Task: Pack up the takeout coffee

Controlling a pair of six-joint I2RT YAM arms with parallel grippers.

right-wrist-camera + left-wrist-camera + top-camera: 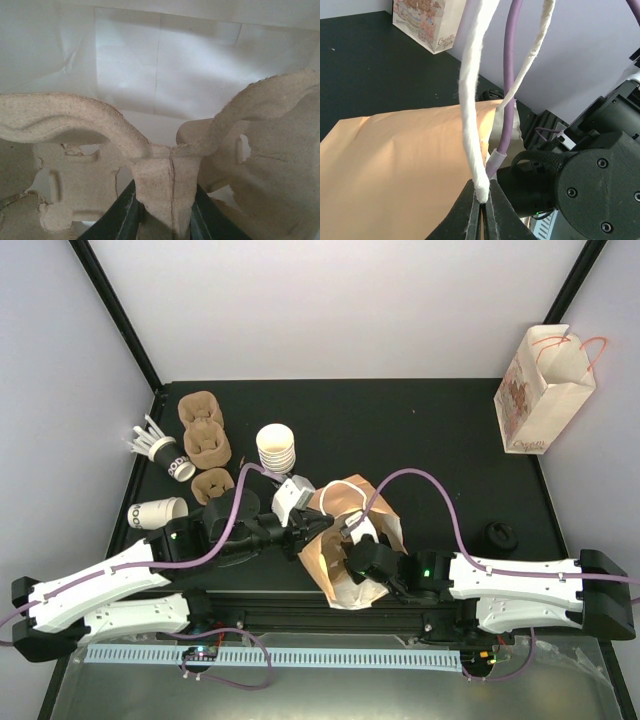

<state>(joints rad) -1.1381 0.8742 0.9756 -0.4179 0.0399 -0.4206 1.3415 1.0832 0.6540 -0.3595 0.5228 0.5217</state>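
Right wrist view: my right gripper (pixel 164 216) clamps the centre ridge of a pulp cup carrier (pixel 75 115) down in the brown paper bag (pixel 330 565). Meanwhile my left gripper (pixel 482 212) pinches the bag's white handle (pixel 470 100). The paper cups (pixel 276 448) stand stacked beyond the bag, to its left, nearer my left arm.

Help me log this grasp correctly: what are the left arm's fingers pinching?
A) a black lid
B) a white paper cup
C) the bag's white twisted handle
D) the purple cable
C: the left wrist view shows the left arm's fingers closed on the white twisted handle of the brown bag.
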